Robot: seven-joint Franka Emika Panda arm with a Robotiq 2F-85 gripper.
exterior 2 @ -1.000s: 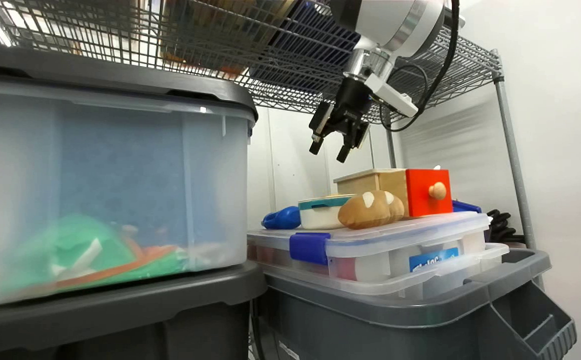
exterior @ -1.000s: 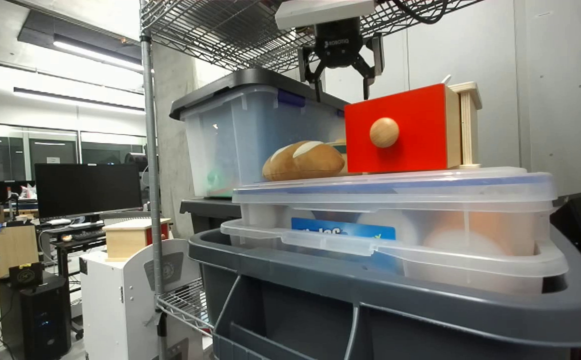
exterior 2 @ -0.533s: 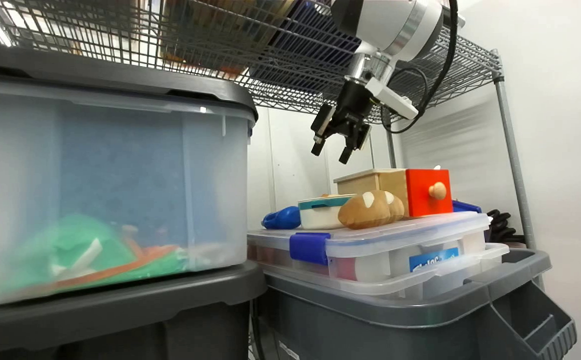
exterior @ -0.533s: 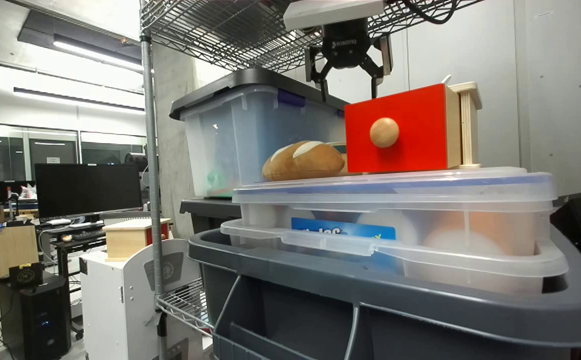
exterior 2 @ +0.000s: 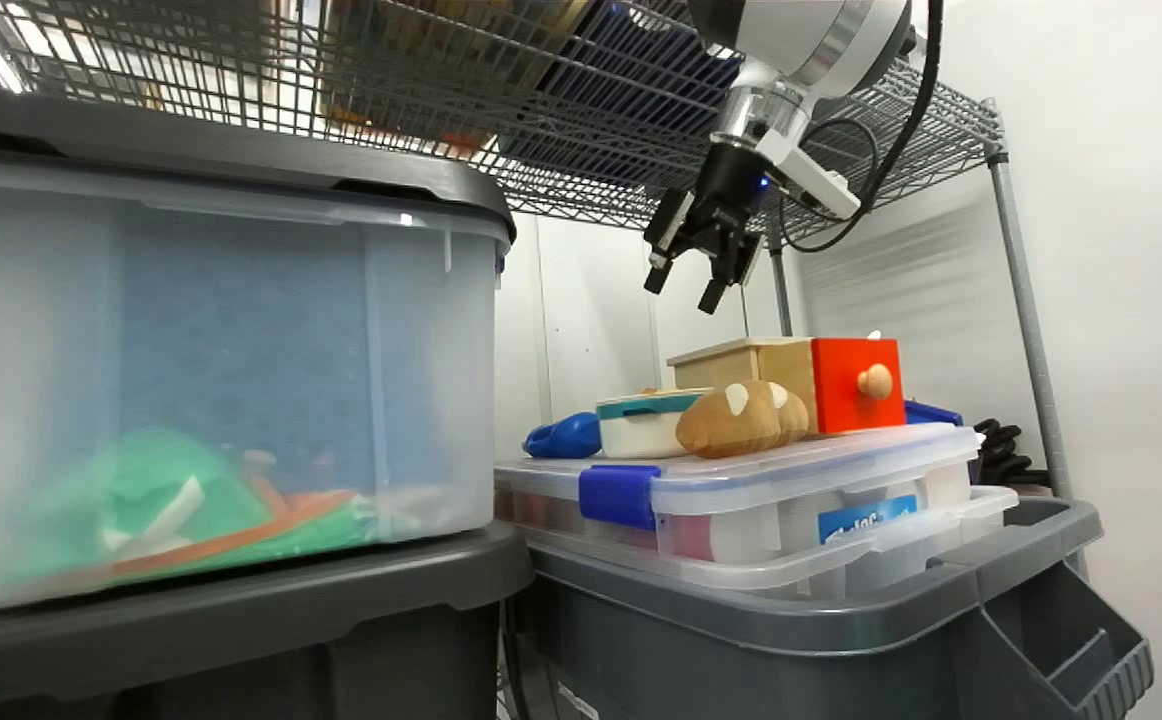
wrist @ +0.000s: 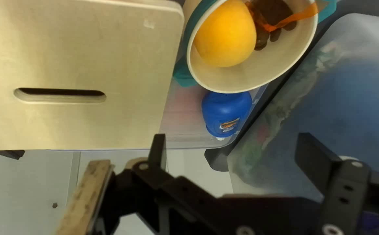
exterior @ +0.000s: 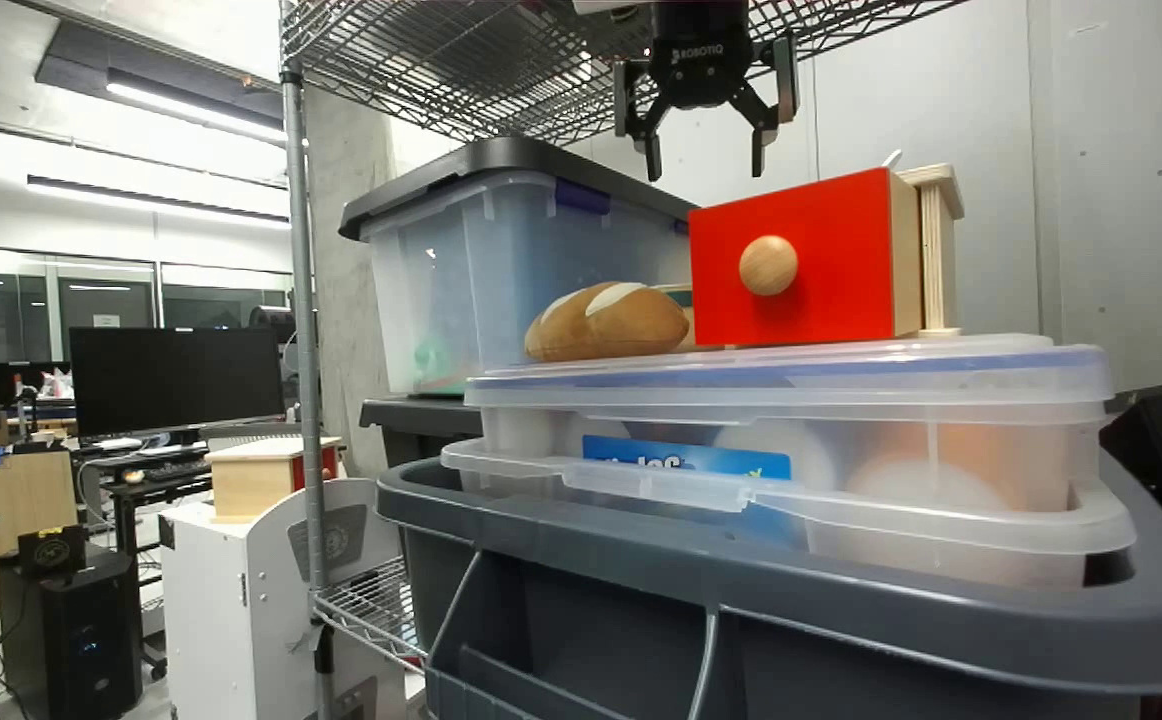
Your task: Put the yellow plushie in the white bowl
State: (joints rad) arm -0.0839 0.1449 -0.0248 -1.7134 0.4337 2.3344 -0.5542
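- Black fingers (exterior: 759, 155) of the gripper (exterior: 706, 173) are seen spread wide in an exterior view, with nothing held between them. Since the earlier frame the gripper has been raised and shifted slightly toward picture-right, while the bread plush (exterior: 608, 322) and the red-fronted wooden box (exterior: 821, 262) have been left undisturbed. It is shown above both, touching neither.
- In an exterior view the arm (exterior 2: 811, 50) has likewise been moved up and toward picture-right, and a small blue light (exterior 2: 763, 182) can now be seen near its end. The white bowl (exterior 2: 631, 438), banded with teal, is partly hidden by the bread plush; it is set on the clear lidded container (exterior 2: 821, 470), below the gripper and well apart from it. Just beside the bowl, a blue object (exterior 2: 566, 437) is laid.
- From the wrist view, the yellow plushie (wrist: 227, 36) is seen lying inside the bowl, beside brown pieces (wrist: 272, 9) and an orange strip (wrist: 297, 17), at the side nearest the wooden box. It is placed beyond the fingertips (wrist: 158, 147), toward the top of the picture, in line with the gap between them and well apart from both; wide space is left between the fingers, and nothing is gripped.
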